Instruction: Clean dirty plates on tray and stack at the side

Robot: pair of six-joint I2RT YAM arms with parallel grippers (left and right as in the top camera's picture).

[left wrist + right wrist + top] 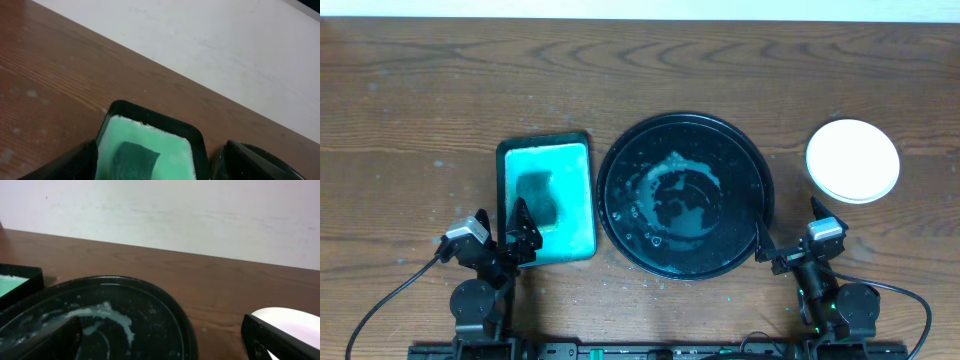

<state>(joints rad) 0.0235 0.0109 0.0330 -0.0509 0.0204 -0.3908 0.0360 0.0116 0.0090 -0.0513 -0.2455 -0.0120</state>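
The large round black tray (610,170) sits mid-table with only white foamy streaks and water on it; no plate lies on it. A stack of clean white plates (852,160) stands on the table to its right, and how many it holds cannot be told. In the right wrist view the tray (185,325) is at lower left and a plate (295,322) at lower right. My left gripper (520,235) is open and empty at the near edge of the sponge tray. My right gripper (770,250) is open and empty at the black tray's near right rim.
A rectangular black tray of teal soapy water (545,200) with a dark green sponge (537,195) in it lies left of the black tray. It also shows in the left wrist view (150,132), with the sponge (135,157). Bare wood lies behind.
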